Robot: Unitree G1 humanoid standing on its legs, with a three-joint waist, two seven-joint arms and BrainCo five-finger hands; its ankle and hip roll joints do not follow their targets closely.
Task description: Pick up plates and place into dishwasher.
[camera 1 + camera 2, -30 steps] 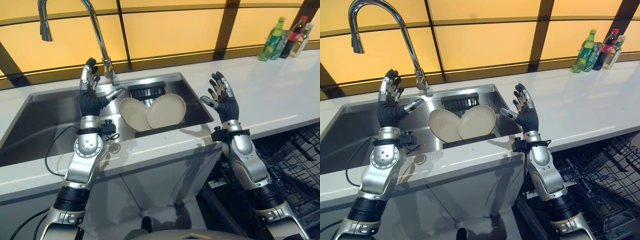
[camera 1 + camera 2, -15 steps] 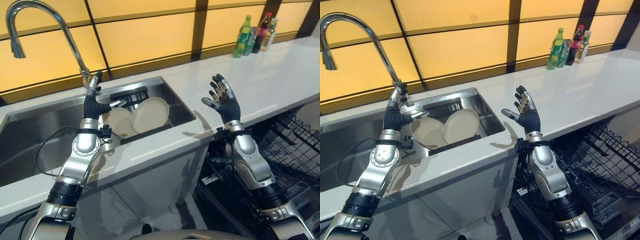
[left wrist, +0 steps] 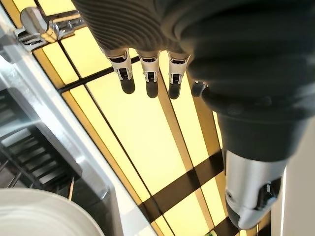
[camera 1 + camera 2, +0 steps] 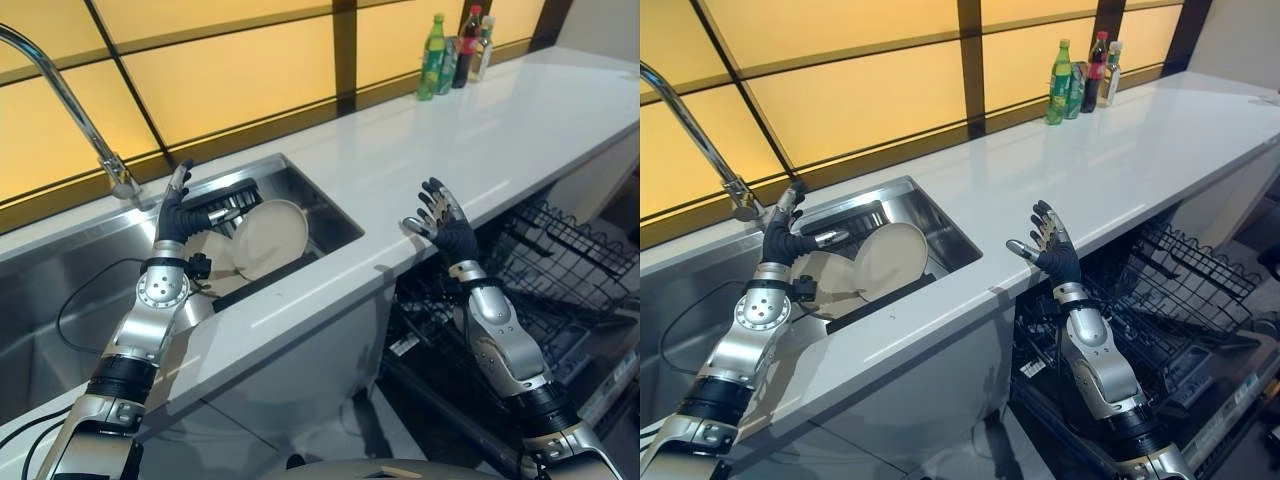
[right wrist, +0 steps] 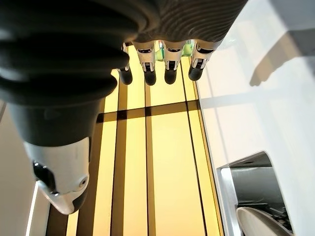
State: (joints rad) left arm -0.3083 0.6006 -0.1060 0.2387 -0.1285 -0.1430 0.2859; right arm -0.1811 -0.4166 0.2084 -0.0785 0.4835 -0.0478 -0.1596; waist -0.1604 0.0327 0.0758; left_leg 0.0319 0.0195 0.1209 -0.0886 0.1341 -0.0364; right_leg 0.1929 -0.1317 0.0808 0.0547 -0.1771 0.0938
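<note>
Two cream plates lean on edge in the steel sink (image 4: pixel 60 270): one plate (image 4: pixel 268 236) to the right, a second plate (image 4: pixel 825 280) partly behind it to the left. My left hand (image 4: pixel 172 212) is raised over the sink beside the plates, open, touching nothing. My right hand (image 4: pixel 442 224) is lifted open in front of the white counter (image 4: pixel 480 130), above the open dishwasher's black wire rack (image 4: pixel 560 260), and holds nothing. A plate rim (image 3: pixel 39 216) shows in the left wrist view, and a plate edge (image 5: pixel 258 221) in the right wrist view.
A curved steel tap (image 4: pixel 70 100) rises behind the sink at the left. A dark slotted drain rack (image 4: pixel 225 203) stands behind the plates. Several bottles (image 4: pixel 455 50) stand at the counter's far right end. The dishwasher's lower rack (image 4: pixel 1180 300) is pulled out at the lower right.
The camera has swung right, so the sink shifted left and more dishwasher rack shows. My right hand has moved from over the counter edge out above the dishwasher. The plates have not moved.
</note>
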